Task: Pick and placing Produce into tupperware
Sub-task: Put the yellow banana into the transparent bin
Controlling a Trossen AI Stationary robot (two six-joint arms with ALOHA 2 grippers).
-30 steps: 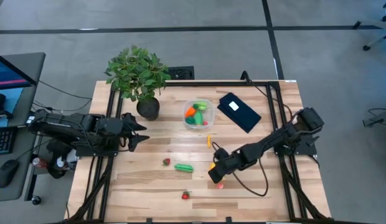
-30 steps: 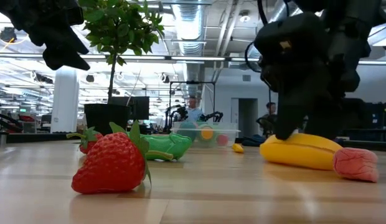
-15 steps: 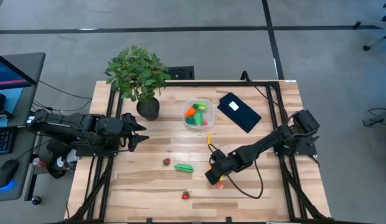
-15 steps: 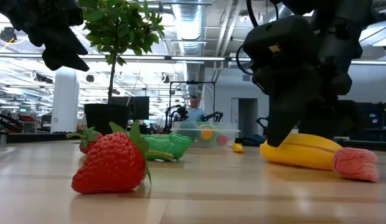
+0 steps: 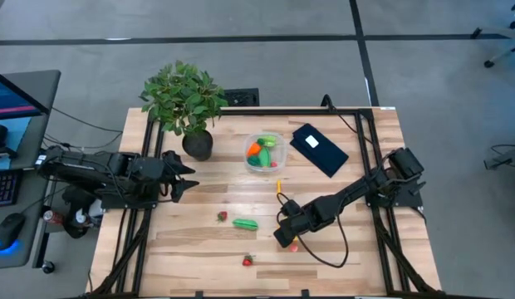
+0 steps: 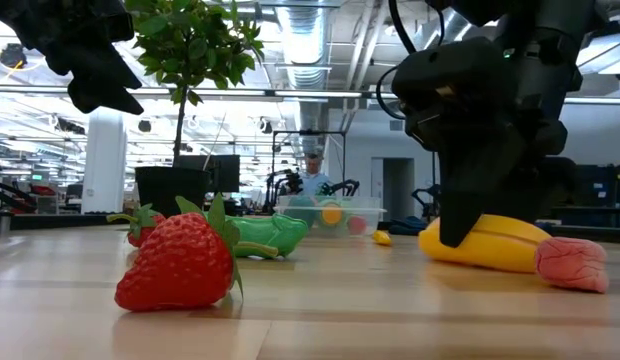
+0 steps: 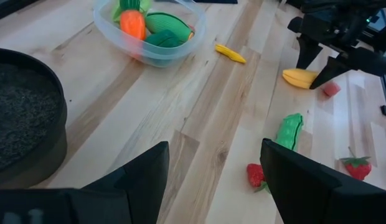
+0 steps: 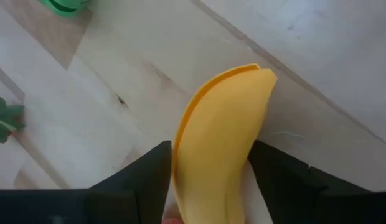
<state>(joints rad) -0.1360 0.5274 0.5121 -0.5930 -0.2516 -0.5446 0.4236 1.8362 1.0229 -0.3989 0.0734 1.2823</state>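
Down at the front right of the wooden desk [image 5: 340,191], the right hand [image 5: 284,235] straddles the yellow banana [image 8: 221,143], one dark finger on either side of it. In the right wrist view both fingers [image 8: 146,177] lie close along the fruit's flanks, yet whether they are pressing it or only bracketing it cannot be told; the banana lies flat on the boards in the low view [image 6: 490,243]. Just beside the banana, on its near side, sits a small pink piece [image 6: 571,264].

The left hand [image 5: 184,176] hovers over the left edge of the desk near the dark pot of the leafy plant [image 5: 184,100], its fingers [image 7: 146,174] spread apart and holding nothing.

The clear round tupperware [image 5: 265,153] stands toward the back middle of the desk, already holding an orange carrot [image 7: 132,23] and green pieces [image 7: 167,30]. Beside it, to the right, lies a flat black rectangle [image 5: 319,149] with a white label.

Loose produce is scattered across the front half: a green pod [image 5: 245,223] near the middle, one red strawberry [image 5: 223,217] just left of it, another strawberry [image 5: 248,261] closer to the front edge, and a small yellow piece [image 5: 279,188] between the tupperware and the right hand.
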